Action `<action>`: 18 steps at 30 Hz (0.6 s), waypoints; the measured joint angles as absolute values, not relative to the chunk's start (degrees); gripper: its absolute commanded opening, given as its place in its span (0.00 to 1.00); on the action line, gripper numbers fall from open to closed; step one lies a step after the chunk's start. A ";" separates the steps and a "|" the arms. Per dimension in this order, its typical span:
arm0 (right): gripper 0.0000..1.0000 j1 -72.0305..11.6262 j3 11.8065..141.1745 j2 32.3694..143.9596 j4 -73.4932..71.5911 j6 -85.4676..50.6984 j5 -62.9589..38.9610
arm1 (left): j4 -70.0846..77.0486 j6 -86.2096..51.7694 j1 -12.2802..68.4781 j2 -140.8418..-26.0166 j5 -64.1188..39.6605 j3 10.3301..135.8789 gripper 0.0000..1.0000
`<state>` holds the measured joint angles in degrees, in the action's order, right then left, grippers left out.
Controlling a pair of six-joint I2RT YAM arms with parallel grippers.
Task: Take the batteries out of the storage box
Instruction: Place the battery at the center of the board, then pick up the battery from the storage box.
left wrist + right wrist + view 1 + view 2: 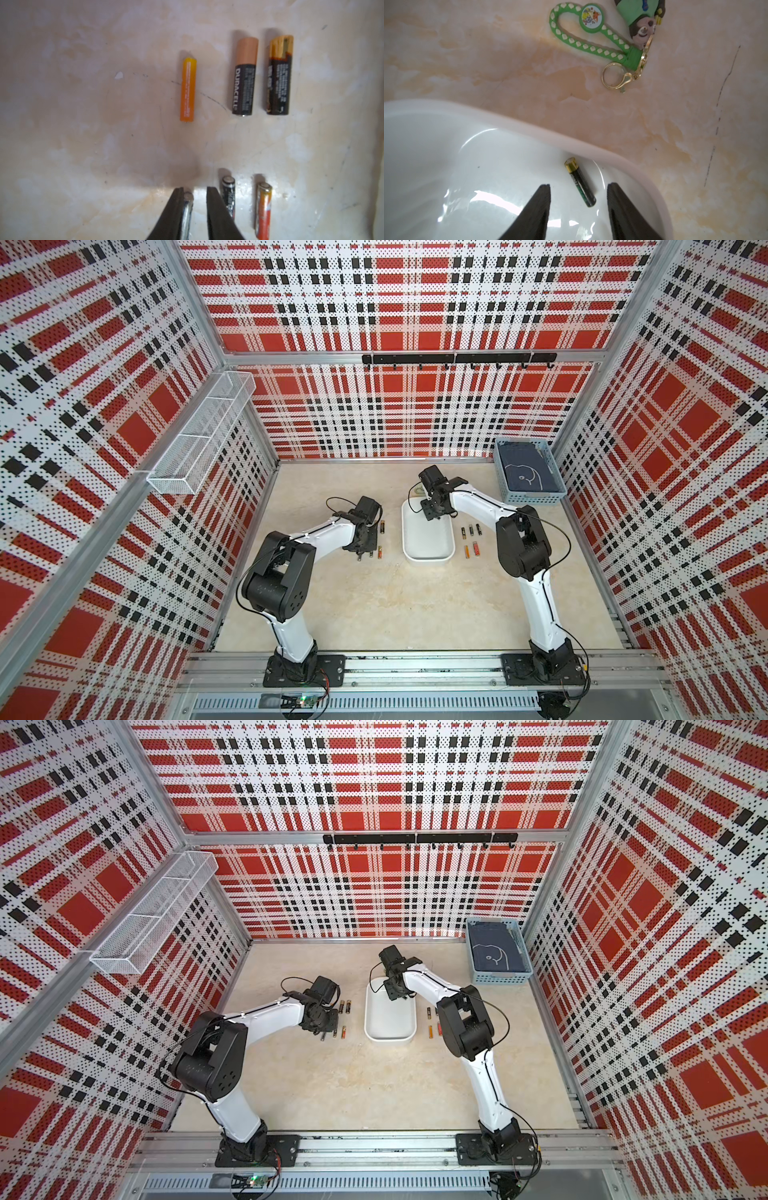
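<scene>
Right tool (579,185) released, jaws apart over the box (529,128). One black-green battery (576,174) lies in the box near its rim, between the jaws and clear of both.

Left tool (195,190) released. A grey battery (188,205) lies on the counter (83,124) against one finger. Five other batteries (188,89) lie nearby on the counter.

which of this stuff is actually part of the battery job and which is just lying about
Part of the job:
- white storage box
- black battery with a gold end, the one seen inside it
- batteries on the table, either side of the box

Just lying about:
- green keychain
- light-blue basket with dark cloth
- wire-mesh shelf
- black hook rail
</scene>
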<state>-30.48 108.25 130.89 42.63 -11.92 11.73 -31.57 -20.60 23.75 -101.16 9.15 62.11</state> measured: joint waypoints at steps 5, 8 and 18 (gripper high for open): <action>0.50 -30.52 113.23 134.21 46.61 -13.67 12.73 | -31.83 -20.60 23.88 -101.34 9.76 62.85 0.26; 0.47 -30.52 117.16 136.70 48.99 -14.74 12.53 | -31.97 -20.60 23.88 -101.36 10.26 63.29 0.27; 0.36 -30.52 119.98 139.37 52.60 -18.28 8.43 | -33.01 -20.60 23.90 -101.36 11.94 66.13 0.27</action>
<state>-30.52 119.98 139.37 52.60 -18.28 8.43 -33.01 -20.60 23.90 -101.36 11.94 66.13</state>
